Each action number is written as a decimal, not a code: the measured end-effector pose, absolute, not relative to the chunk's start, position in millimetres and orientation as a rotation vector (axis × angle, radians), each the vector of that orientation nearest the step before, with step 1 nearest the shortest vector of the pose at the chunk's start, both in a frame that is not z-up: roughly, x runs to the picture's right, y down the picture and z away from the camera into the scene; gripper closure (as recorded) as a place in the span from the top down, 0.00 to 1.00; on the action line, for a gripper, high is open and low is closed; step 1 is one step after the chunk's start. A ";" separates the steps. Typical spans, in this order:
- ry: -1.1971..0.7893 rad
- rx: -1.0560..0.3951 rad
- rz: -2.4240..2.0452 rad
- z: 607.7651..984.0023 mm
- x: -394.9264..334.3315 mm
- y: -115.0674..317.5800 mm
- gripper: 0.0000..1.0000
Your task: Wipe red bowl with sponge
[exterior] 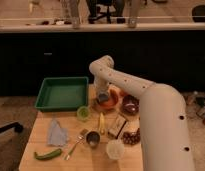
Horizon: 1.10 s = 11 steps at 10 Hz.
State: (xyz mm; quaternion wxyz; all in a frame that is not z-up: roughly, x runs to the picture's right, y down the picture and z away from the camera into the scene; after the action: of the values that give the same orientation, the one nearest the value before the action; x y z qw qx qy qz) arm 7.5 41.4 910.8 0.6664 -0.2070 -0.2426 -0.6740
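The red bowl (pixel 112 100) sits on the wooden table (pixel 41 142) just right of the green tray. My gripper (pixel 102 97) hangs from the white arm (pixel 121 82) and reaches down into the bowl's left side. It is shut. The sponge is in view: I can make it out, held at the gripper's tip. The arm's big forearm fills the right foreground and covers the table's right edge.
A green tray (pixel 61 93) stands at the back left. A darker maroon bowl (pixel 130 105) is right of the red one. In front lie a small green cup (pixel 83 113), a yellow item (pixel 101 123), a metal cup (pixel 92 138), a white cup (pixel 115 149), a light-blue cloth (pixel 57 132) and a green pepper (pixel 47 154).
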 end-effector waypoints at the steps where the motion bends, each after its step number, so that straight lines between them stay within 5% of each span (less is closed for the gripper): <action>1: -0.544 -0.475 -1.508 912.0 22.0 38.8 0.00; 6: -0.555 -0.550 -1.460 917.6 74.5 58.1 0.00; 11: -0.649 -0.593 -1.503 928.9 31.2 103.3 0.00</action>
State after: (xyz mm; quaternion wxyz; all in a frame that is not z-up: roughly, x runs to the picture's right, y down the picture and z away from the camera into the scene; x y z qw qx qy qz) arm 31.2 103.3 928.9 0.6443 -0.2604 -0.2852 -0.6601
